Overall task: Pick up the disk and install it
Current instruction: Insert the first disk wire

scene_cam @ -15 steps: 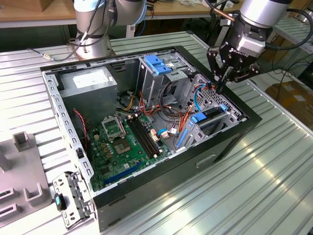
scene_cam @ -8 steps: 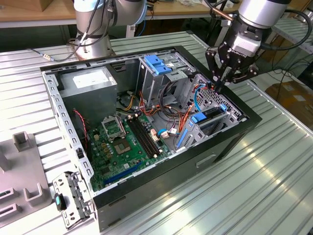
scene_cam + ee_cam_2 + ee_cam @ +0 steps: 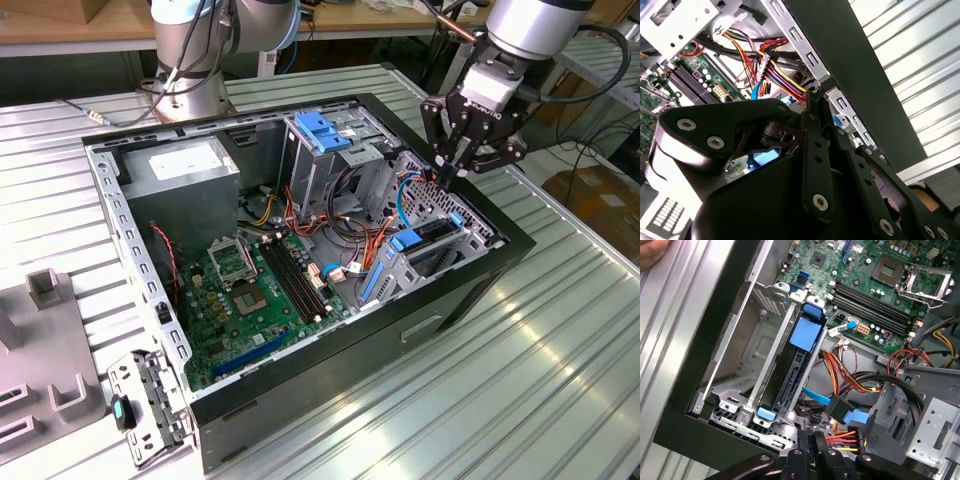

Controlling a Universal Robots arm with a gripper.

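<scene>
The disk (image 3: 428, 237) sits on edge in the drive bay at the exterior view's right end of the open computer case (image 3: 150, 270), blue rails at both ends. In the first wrist view the disk (image 3: 792, 375) shows as a dark slab between silver rails, with a blue tab over it. My gripper (image 3: 447, 178) hangs just above the far end of that bay, fingers pointing down and shut on some of the cabling. The closed fingertips (image 3: 810, 437) hover over the bay's cable end, apart from the disk. In the second wrist view the gripper (image 3: 812, 97) points at the coloured cables.
A bare blue bracket (image 3: 322, 130) tops the middle drive cage. A grey power supply box (image 3: 185, 165) and the green motherboard (image 3: 250, 290) fill the case. Cable bundles (image 3: 850, 375) lie beside the bay. A grey fixture (image 3: 40, 340) stands on the table. A hand (image 3: 652, 250) shows outside the case.
</scene>
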